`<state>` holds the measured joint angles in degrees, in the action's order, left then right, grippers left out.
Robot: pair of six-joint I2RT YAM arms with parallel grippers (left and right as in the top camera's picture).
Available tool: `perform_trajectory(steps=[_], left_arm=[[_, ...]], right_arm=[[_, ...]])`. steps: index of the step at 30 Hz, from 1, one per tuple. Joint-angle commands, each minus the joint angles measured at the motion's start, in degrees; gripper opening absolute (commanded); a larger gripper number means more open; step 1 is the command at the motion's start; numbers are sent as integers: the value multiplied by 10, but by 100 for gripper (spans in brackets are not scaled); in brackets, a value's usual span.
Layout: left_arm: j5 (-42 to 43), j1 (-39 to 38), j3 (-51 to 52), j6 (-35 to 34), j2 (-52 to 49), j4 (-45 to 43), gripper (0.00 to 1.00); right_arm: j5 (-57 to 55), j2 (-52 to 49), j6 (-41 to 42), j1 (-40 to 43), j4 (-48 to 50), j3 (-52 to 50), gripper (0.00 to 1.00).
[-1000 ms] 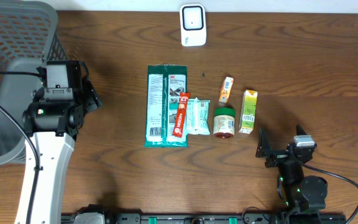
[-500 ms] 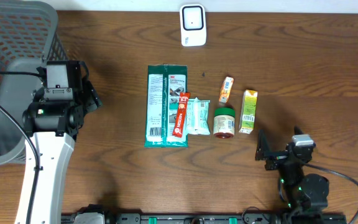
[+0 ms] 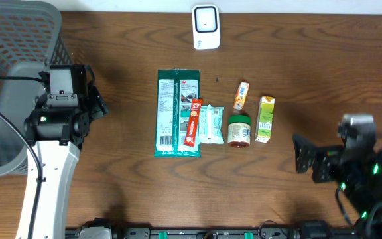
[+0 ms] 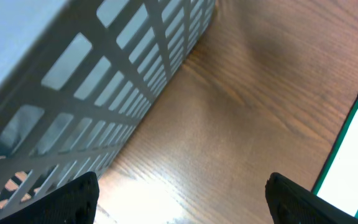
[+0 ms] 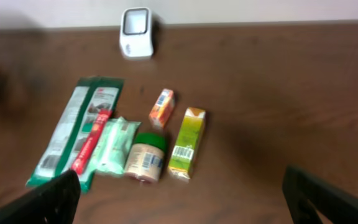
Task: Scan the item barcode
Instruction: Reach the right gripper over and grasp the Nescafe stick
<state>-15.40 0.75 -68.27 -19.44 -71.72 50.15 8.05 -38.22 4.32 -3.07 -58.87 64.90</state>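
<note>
Both of your grippers are empty, fingers spread wide. The right gripper [image 3: 301, 154] hangs over the table [image 3: 350, 73] just right of the row of goods. The left gripper [image 3: 98, 104] sits beside the basket [image 3: 18, 40], well apart from the goods. Nothing is picked up yet, so the step in hand is the reach. The green carton [image 5: 188, 142] looks the handiest choice: it lies flat at the right end of the row, just beside the jar [image 5: 146, 158], with a barcode facing up. Come down across its long sides, and keep the finger on the jar side clear of the narrow gap so you don't nudge the jar. Grip away from the barcode so your fingers don't cover it. Then carry it to the scanner [image 3: 205, 26] at the far edge and turn the barcode toward its window.
</note>
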Motion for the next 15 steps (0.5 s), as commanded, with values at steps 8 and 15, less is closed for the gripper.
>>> perform_trajectory(steps=[8, 15], left_arm=[[-7, 3, -6, 5, 2, 2, 86], [-7, 3, -6, 5, 2, 2, 86]], right_arm=[[286, -197, 0, -4, -35, 111, 92], [241, -302, 37, -80, -37, 111, 56]])
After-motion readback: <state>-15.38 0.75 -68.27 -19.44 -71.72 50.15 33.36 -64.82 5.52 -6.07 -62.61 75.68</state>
